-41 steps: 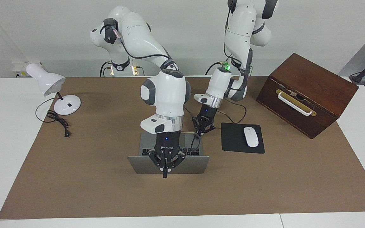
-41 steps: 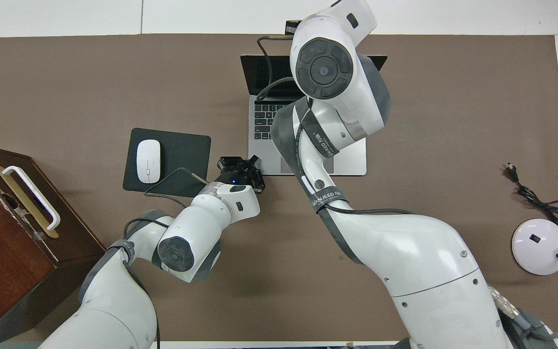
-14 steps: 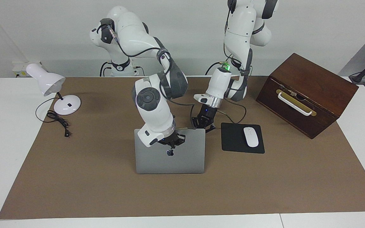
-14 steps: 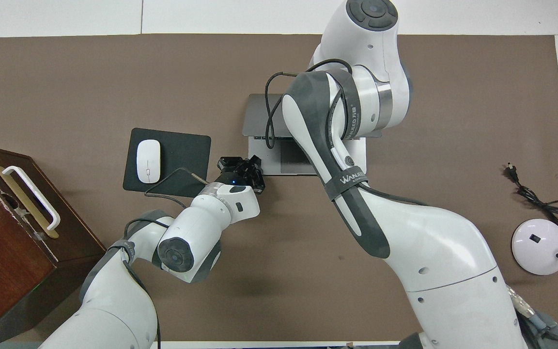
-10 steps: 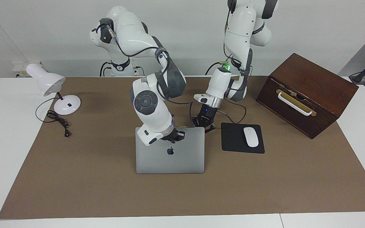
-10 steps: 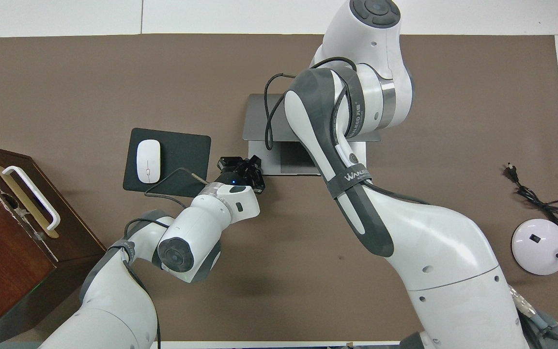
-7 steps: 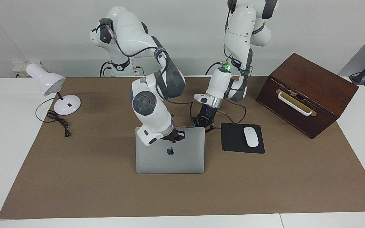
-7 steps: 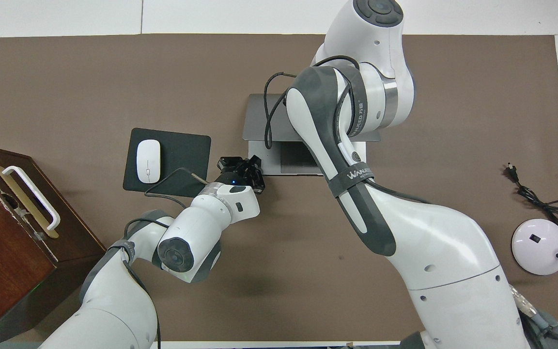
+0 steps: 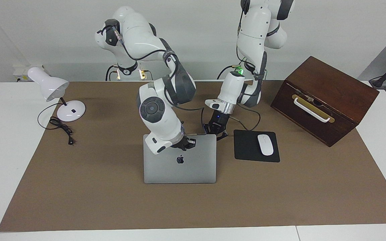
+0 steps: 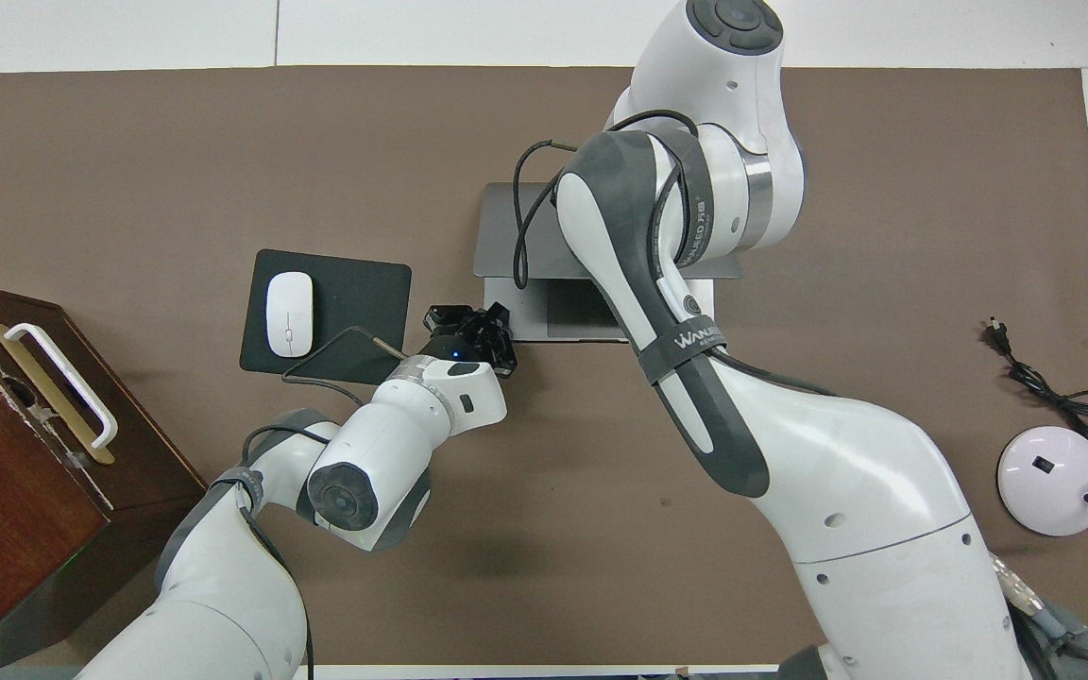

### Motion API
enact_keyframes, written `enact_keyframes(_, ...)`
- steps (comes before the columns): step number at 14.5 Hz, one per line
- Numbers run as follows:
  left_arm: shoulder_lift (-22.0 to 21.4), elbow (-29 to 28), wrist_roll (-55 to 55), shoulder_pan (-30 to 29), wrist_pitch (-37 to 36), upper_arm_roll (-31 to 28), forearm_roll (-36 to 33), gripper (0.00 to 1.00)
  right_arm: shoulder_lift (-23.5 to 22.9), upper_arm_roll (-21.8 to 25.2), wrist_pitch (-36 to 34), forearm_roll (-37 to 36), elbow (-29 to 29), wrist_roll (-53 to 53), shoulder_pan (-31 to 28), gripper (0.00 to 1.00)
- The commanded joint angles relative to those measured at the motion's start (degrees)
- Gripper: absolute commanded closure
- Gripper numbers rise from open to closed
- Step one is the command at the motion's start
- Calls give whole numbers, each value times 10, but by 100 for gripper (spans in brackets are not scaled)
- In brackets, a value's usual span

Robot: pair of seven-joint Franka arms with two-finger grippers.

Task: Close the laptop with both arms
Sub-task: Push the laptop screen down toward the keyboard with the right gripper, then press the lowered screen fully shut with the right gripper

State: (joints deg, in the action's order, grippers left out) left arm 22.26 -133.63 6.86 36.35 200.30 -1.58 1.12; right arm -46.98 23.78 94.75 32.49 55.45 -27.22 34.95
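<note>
The silver-grey laptop (image 9: 193,169) lies mid-table with its lid tipped about halfway shut over the keyboard, apple logo facing up. In the overhead view a strip of palm rest and trackpad still shows under the laptop's lid (image 10: 502,231). My right gripper (image 9: 185,144) is shut and presses on the lid between the logo and its free edge; the arm hides it from overhead. My left gripper (image 9: 215,131) (image 10: 466,326) is shut and sits low at the laptop's base corner nearest the robots, toward the left arm's end.
A black mouse pad (image 9: 246,149) with a white mouse (image 9: 265,144) lies beside the laptop toward the left arm's end. A brown wooden box (image 9: 327,97) stands past it. A white desk lamp (image 9: 50,87) and its cable (image 9: 62,129) are at the right arm's end.
The right gripper has swung the lid from leaning back to about halfway shut, then slid from the logo toward the lid's free edge. The left arm has stayed put.
</note>
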Motion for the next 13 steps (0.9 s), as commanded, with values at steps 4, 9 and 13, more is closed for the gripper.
enact_keyframes(4,37,11,10,6,3,-8,0,100,-17,-5,57,19,13,-13,1,100)
enact_keyframes(9,37,11,10,6,3,-8,0,100,-28,-22,110,31,31,-19,3,100)
enact_keyframes(13,37,11,10,6,3,-8,0,100,-34,-22,122,49,36,-18,3,100)
